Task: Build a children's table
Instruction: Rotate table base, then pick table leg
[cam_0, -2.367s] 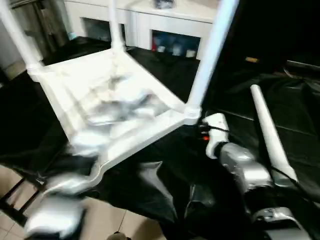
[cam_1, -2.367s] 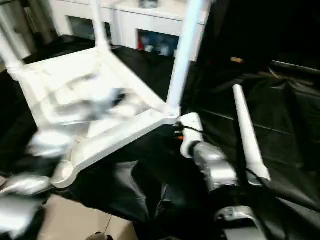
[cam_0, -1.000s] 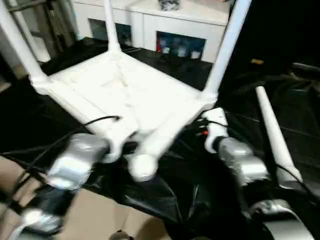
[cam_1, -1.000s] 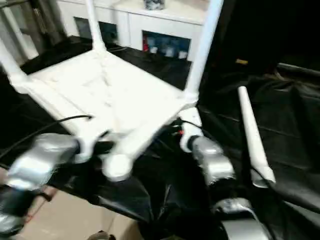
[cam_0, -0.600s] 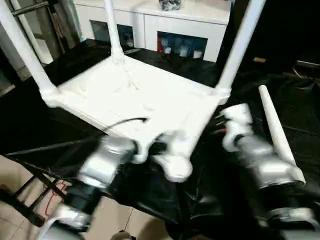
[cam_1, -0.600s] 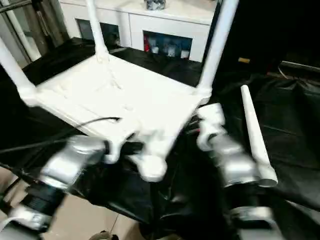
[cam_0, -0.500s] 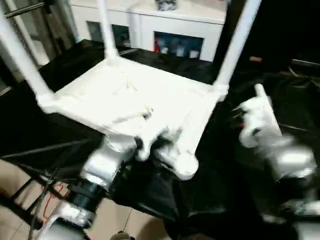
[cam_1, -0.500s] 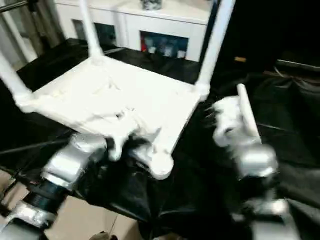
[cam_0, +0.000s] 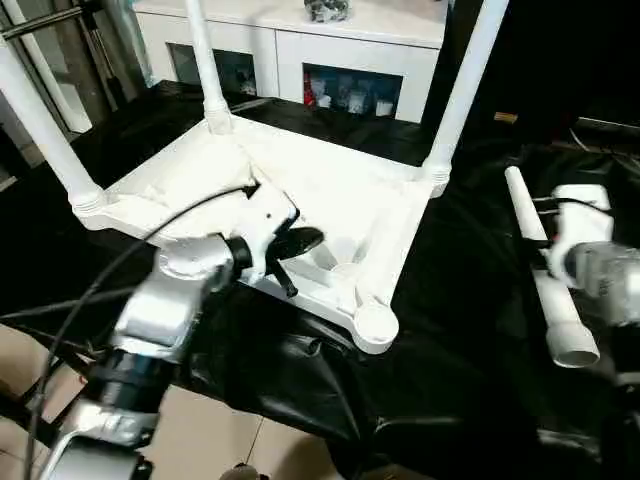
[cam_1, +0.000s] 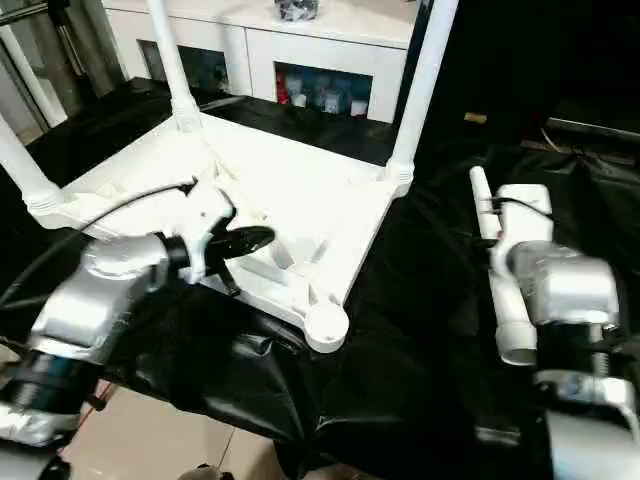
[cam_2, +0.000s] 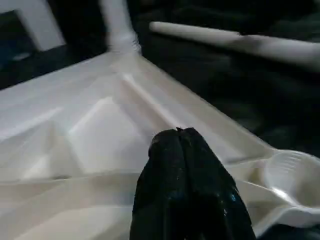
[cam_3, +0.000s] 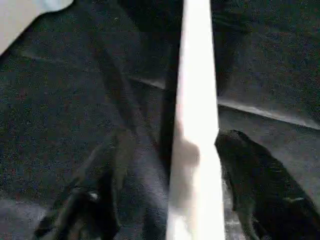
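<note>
White plastic fills the middle of our view: the tabletop (cam_0: 290, 200) lies upside down on the black sheet (cam_0: 450, 330), ribbed underside up. Three legs (cam_0: 465, 85) stand upright in its corner sockets, while the near corner socket (cam_0: 373, 325) is an empty round cup at the edge closest to us. Our left gripper (cam_0: 300, 243) reaches over the underside just inside the near rim, close to that empty socket; its two black fingers (cam_2: 185, 185) are pressed together with nothing between them, their tips hanging just above the ribs. The fourth leg (cam_0: 545, 270) lies loose on the sheet to the right, well apart from the tabletop, its narrow end pointing away from us and its open wide end nearest. Our right gripper (cam_3: 192, 170) sits over this leg about midway along it, one black finger (cam_3: 260, 190) on each side of the tube; whether the fingers actually press on it we cannot tell. Behind the table stands a white cabinet (cam_0: 340, 50) with glass doors.
</note>
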